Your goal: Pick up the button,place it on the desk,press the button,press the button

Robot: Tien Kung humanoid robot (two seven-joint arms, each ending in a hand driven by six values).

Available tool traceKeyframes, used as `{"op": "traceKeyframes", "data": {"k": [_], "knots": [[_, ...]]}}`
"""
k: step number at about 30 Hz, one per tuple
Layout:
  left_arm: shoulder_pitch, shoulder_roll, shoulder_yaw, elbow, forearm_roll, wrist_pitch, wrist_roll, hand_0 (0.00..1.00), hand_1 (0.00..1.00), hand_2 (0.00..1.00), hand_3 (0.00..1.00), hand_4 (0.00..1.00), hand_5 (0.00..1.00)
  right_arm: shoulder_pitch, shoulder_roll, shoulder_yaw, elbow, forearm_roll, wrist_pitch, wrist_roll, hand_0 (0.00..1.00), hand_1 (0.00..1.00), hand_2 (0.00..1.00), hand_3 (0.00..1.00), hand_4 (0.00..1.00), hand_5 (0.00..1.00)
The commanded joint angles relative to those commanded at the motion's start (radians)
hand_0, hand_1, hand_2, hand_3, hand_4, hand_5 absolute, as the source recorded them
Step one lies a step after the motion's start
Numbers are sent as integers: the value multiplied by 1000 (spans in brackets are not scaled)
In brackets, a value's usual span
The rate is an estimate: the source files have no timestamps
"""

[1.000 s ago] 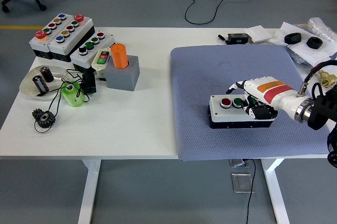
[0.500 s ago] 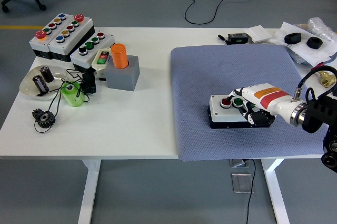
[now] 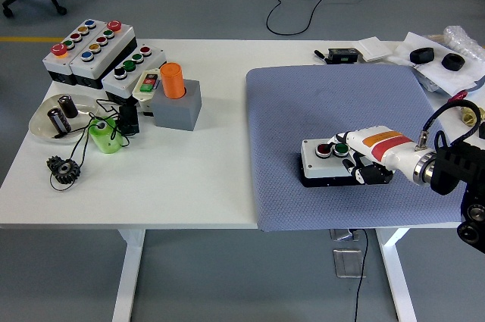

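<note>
A white-topped button box (image 3: pixel 318 164) with a black base lies on the grey mat (image 3: pixel 333 102), right of the table's middle. It carries a red button (image 3: pixel 323 150) and a green button (image 3: pixel 341 148). My right hand (image 3: pixel 353 160), white with a red and orange stripe, comes in from the right and lies low over the box's right half. One fingertip rests at the red button and the other fingers are curled down against the box's right end. Whether the button is pushed in cannot be seen. The left arm is out of view.
At the far left stand other button boxes (image 3: pixel 91 51), a grey block with an orange cylinder (image 3: pixel 173 81), a bowl of parts (image 3: pixel 53 119), a green piece (image 3: pixel 102 136) and a black gear (image 3: pixel 62 168). Black items and papers (image 3: pixel 432 55) lie at the back right.
My right hand has sunk lower and settled onto the box. Its outstretched finger stayed at the red button. The box has stayed in place.
</note>
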Motion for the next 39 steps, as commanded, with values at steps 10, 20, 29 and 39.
{"op": "traceKeyframes", "data": {"k": [10,20,29,39], "knots": [[-1,0,-4,0,1,1,0,602,543,502,457,279,982,-35,-36,102,42,13,2,8,263,2,135,740,358,2],[-1,0,-5,0,3,1,-1,602,542,502,456,279,981,-61,-64,126,63,13,12,7,263,2,135,736,357,2],[-1,-1,3,0,-1,0,1,602,542,502,457,279,982,-61,-72,99,69,17,23,7,262,2,134,725,356,2],[2,-2,9,0,-4,1,2,602,542,502,457,279,984,-64,-67,84,40,17,31,7,263,2,135,725,358,2]]}}
